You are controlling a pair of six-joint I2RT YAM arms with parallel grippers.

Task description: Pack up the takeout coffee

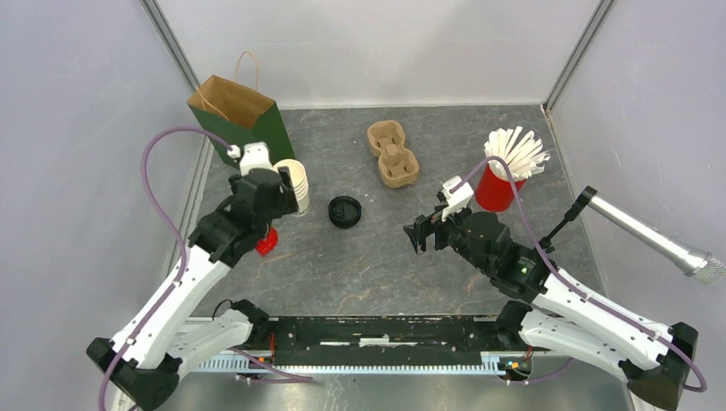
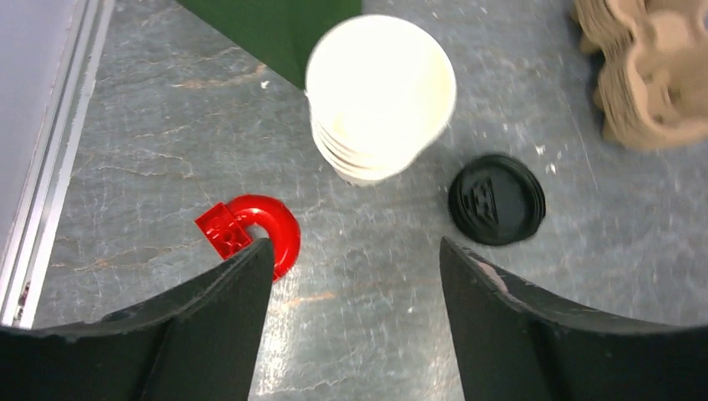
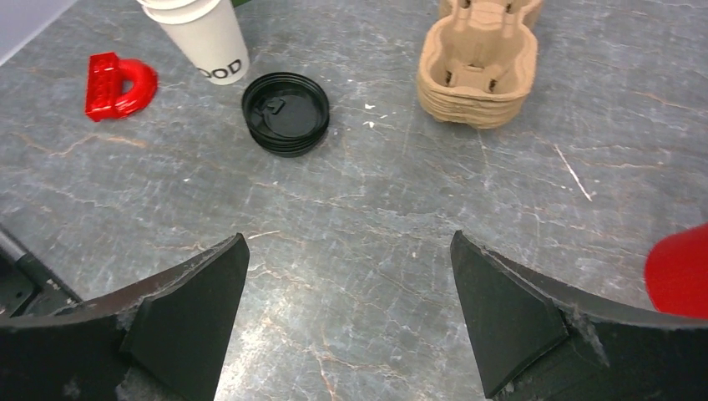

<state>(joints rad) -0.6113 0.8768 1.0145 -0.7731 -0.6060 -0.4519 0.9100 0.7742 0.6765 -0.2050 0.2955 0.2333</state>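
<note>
The left jaws and right jaws both stand apart, the left jaws hovering over the lettered white cup (image 3: 219, 50), nested in a stack by the green bag (image 1: 257, 128) near the counter's (image 1: 360, 274) back-left corner, black lid (image 2: 497, 199) beside it; fetching the cup seems in hand, and next comes lowering to clamp it.

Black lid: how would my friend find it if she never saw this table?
Start at the tall green paper bag in the far left corner. Beside it stands a stack of white paper cups, and the round black plastic lid lies flat just right of them. It is the only flat black disc there.
</note>
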